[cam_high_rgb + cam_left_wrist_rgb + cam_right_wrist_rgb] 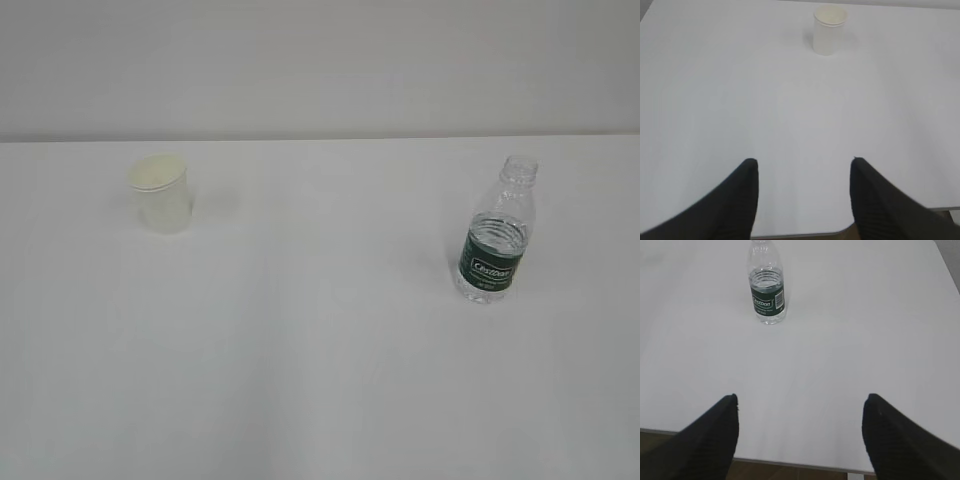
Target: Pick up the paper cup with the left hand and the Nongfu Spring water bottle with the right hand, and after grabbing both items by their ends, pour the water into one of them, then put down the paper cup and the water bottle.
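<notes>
The cream-white paper cup (pixel 160 193) stands upright at the far left of the white table (pixel 320 360); the left wrist view shows the cup (pixel 829 29) far ahead. My left gripper (pixel 804 162) is open and empty over the table's near edge, well short of the cup. The clear, uncapped C'estbon water bottle (pixel 494 235) with its dark green label stands upright on the right, with water inside. In the right wrist view the bottle (pixel 766 285) is far ahead and to the left. My right gripper (pixel 800 399) is open wide and empty. Neither arm shows in the exterior view.
The table's near edge (pixel 800 234) lies just under the left fingertips, and the same edge (pixel 790 464) runs below the right ones. A pale wall (pixel 320 60) rises behind the table's far edge.
</notes>
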`<move>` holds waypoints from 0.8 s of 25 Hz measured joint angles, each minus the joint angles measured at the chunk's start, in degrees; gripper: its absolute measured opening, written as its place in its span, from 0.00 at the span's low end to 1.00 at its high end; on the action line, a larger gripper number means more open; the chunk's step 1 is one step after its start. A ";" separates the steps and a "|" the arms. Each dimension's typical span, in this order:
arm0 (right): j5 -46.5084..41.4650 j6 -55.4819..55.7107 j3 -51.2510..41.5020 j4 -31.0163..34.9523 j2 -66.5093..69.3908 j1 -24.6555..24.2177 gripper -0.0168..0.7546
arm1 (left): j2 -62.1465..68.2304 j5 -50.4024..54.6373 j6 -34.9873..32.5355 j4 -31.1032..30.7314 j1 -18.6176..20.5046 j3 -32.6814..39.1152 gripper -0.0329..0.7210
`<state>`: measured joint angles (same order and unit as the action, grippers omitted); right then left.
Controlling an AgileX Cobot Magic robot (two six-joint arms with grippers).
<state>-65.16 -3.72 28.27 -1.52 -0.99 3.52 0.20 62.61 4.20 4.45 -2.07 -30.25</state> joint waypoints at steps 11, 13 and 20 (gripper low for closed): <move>0.00 0.00 0.00 0.00 0.00 0.00 0.77 | 0.00 0.00 0.00 0.00 0.00 0.00 0.57; 0.00 0.00 0.00 0.00 0.00 0.00 0.77 | 0.00 0.00 0.00 0.00 0.00 0.00 0.57; 0.00 -0.10 0.00 -1.18 0.00 0.00 0.77 | 0.00 0.00 0.00 0.00 0.00 0.00 0.56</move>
<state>-65.16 -3.82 28.27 -2.70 -0.99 3.52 0.20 62.61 4.20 4.45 -2.07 -30.25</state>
